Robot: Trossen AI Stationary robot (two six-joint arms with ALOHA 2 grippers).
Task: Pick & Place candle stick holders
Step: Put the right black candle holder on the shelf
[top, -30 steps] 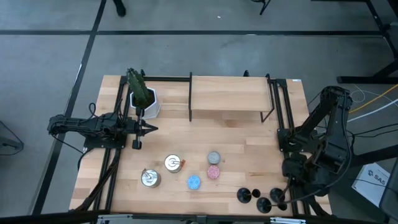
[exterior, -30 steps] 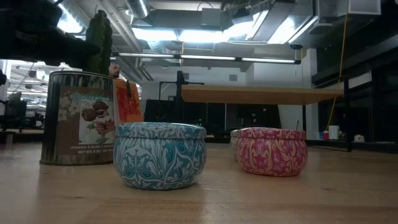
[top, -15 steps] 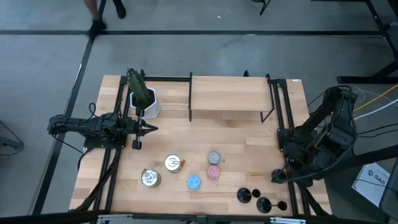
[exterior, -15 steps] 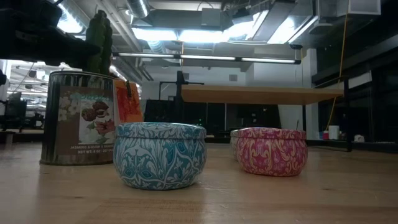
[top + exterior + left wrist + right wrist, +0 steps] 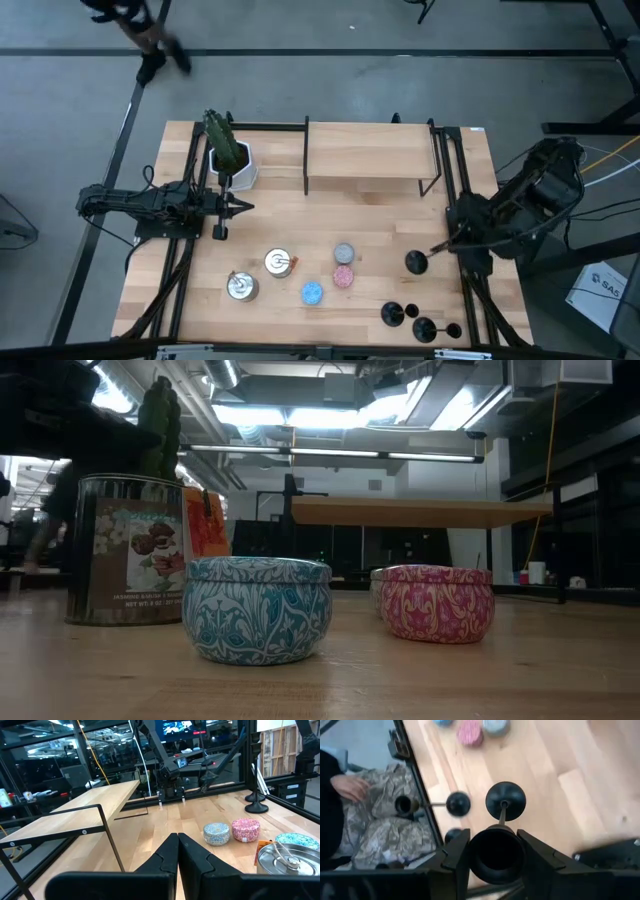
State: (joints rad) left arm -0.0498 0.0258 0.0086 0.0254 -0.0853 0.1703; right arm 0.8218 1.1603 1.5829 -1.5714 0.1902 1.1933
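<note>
Since the earlier frames, the right gripper (image 5: 496,851) has lifted one candle holder (image 5: 416,263) away from the group at the table's near right corner and carried it inward. Fingers are clenched on its cup, base hanging toward the wood. Two holders (image 5: 419,320) remain near that corner. Left gripper (image 5: 177,851) waits by the plant pot (image 5: 231,165), fingers pressed together, empty. Judged progress: first holder in transit, not yet placed; two left.
</note>
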